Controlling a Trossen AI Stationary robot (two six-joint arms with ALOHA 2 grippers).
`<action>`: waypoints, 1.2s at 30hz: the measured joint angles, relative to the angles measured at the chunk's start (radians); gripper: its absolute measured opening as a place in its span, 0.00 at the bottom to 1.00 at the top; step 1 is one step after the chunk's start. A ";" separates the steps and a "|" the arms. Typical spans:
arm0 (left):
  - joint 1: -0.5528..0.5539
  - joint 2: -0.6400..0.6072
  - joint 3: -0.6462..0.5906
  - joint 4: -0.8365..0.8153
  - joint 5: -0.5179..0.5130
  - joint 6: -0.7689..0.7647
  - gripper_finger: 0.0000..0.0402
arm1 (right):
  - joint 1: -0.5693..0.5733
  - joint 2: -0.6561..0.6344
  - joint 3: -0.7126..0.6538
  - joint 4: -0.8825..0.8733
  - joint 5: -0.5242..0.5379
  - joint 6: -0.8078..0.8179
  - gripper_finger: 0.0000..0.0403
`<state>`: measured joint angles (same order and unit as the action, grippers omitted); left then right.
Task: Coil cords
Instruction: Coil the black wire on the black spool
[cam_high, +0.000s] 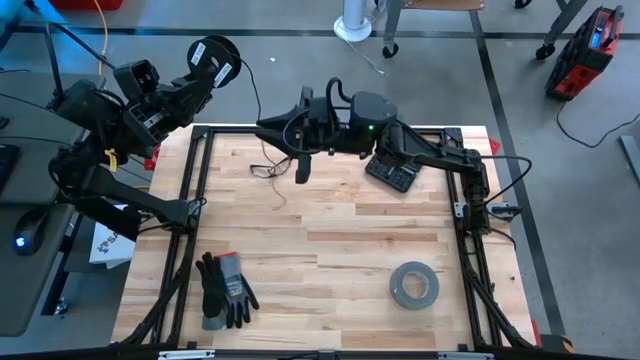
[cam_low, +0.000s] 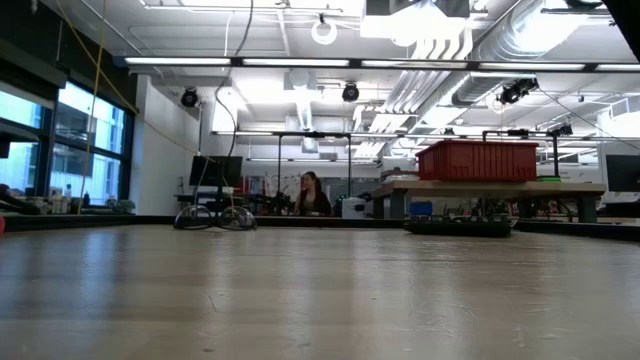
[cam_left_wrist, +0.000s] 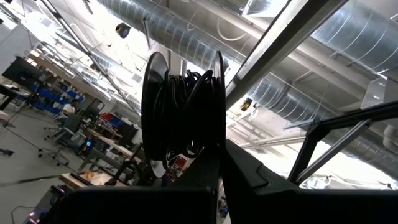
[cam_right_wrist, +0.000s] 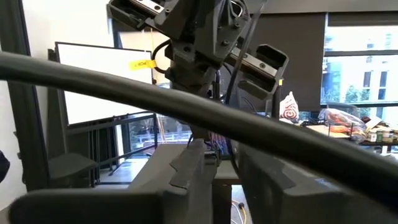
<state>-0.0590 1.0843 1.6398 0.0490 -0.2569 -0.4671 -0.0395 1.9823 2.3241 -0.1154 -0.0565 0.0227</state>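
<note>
My left gripper (cam_high: 198, 80) is raised beyond the table's far left corner, shut on a small round black spool (cam_high: 213, 58) wound with thin dark cord (cam_left_wrist: 186, 106). A strand of the cord (cam_high: 250, 95) runs down from the spool toward my right gripper (cam_high: 268, 128), which reaches level over the table's far middle. In the right wrist view the right gripper (cam_right_wrist: 224, 177) has its fingers a little apart. I cannot tell whether the strand touches them. Dark-rimmed glasses lie on the wood below, and those glasses also show in the low view. My left gripper (cam_left_wrist: 214, 171) holds the spool from below, slanting upward, at the lower edge of the spool (cam_left_wrist: 208, 146). Its own dark fingers hide which part it has. The spool is lifted clear of the table and stands edge-on to the wrist camera, with both flanges upright.
A grey tape roll (cam_high: 413, 284) lies near the front right and black gloves (cam_high: 225, 290) near the front left. A black keypad (cam_high: 392, 175) lies under the right arm. A black frame (cam_high: 190, 200) borders the wooden table. A person (cam_low: 312, 195) sits in the room behind.
</note>
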 joint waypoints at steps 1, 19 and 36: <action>0.000 0.000 0.000 0.000 0.000 0.000 0.01 | 0.000 0.000 0.000 0.000 0.001 0.000 0.22; 0.021 0.058 -0.001 -0.013 0.018 -0.167 0.01 | 0.035 0.028 -0.001 0.105 0.027 -0.102 0.00; 0.073 0.116 0.000 -0.090 0.141 -0.491 0.01 | 0.029 0.028 -0.001 0.136 0.056 -0.201 0.00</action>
<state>0.0139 1.1999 1.6402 -0.0410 -0.1159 -0.9583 -0.0105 2.0106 2.3230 0.0206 -0.0002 -0.1787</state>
